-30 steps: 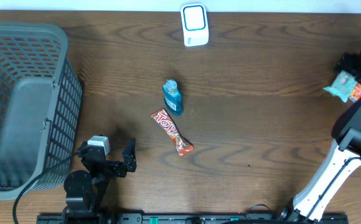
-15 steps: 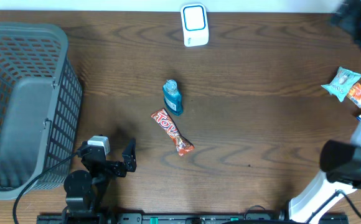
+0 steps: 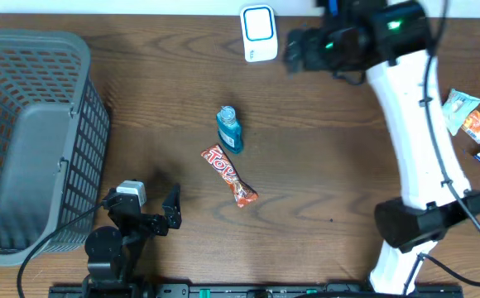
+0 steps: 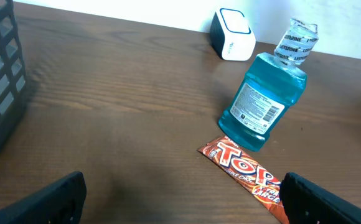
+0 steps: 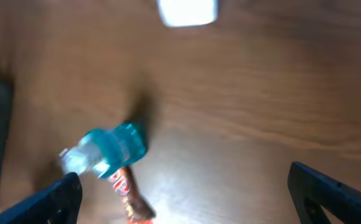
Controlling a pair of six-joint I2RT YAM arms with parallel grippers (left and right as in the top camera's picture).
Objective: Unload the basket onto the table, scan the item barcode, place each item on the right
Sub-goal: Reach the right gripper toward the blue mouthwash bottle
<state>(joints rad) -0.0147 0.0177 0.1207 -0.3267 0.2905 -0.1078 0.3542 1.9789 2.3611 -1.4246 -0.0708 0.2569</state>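
Observation:
A blue mouthwash bottle [image 3: 229,130] stands mid-table, with its label facing the left wrist view [image 4: 264,102]. Just in front of it lies an orange chocolate bar [image 3: 230,175] [image 4: 246,169]. The white barcode scanner [image 3: 258,33] sits at the table's back edge. My left gripper [image 3: 172,207] rests open at the front left, with nothing between its fingers [image 4: 182,202]. My right gripper [image 3: 292,51] hovers open and empty just right of the scanner. The right wrist view is blurred; it looks down on the bottle [image 5: 109,149], the bar [image 5: 127,193] and the scanner [image 5: 188,11].
A grey mesh basket [image 3: 25,141] fills the left side of the table. Several snack packets [image 3: 463,116] lie at the right edge. The right arm's white link [image 3: 414,124] stretches from the front right to the back centre.
The right arm has swung from the table's right edge across to the back centre, beside the scanner. The left arm, bottle and bar have not moved.

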